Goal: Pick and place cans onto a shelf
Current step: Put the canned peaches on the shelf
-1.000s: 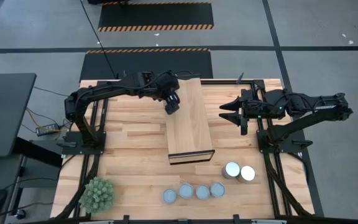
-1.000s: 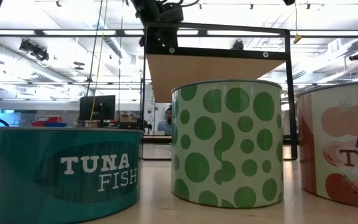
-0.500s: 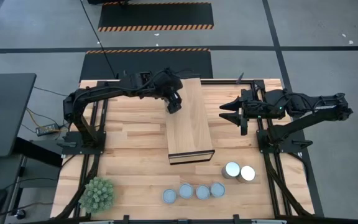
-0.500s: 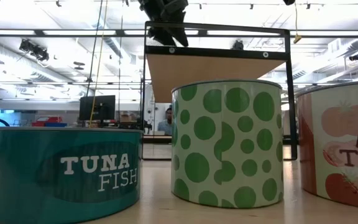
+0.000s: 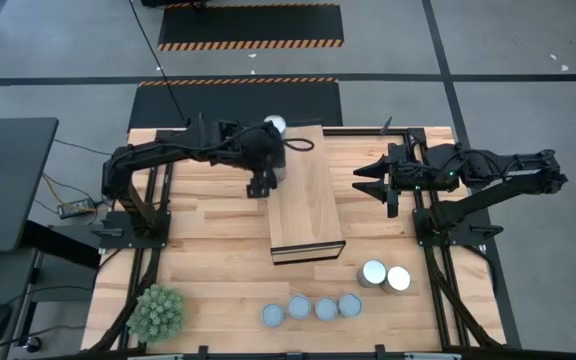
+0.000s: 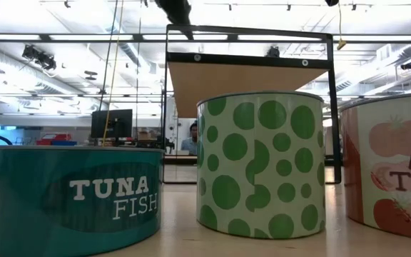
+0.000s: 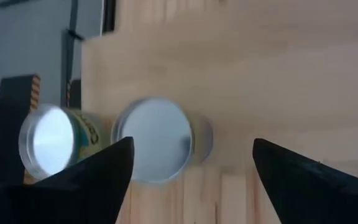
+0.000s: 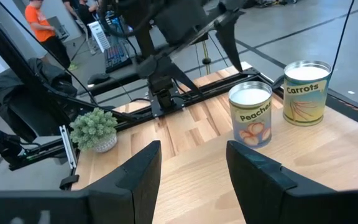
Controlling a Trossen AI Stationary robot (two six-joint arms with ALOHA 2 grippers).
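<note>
Now the left tool (image 7: 188, 171), its fingers spread and holding nothing, hangs above two cans (image 7: 157, 140) on the shelf (image 5: 306, 190) far end, where a careless sideways move could tip one off onto the counter (image 5: 218, 240).

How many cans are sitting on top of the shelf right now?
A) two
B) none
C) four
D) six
A: the left wrist view shows two cans, one beside the other, at the far end of the shelf; the other six stand on the table.
</note>
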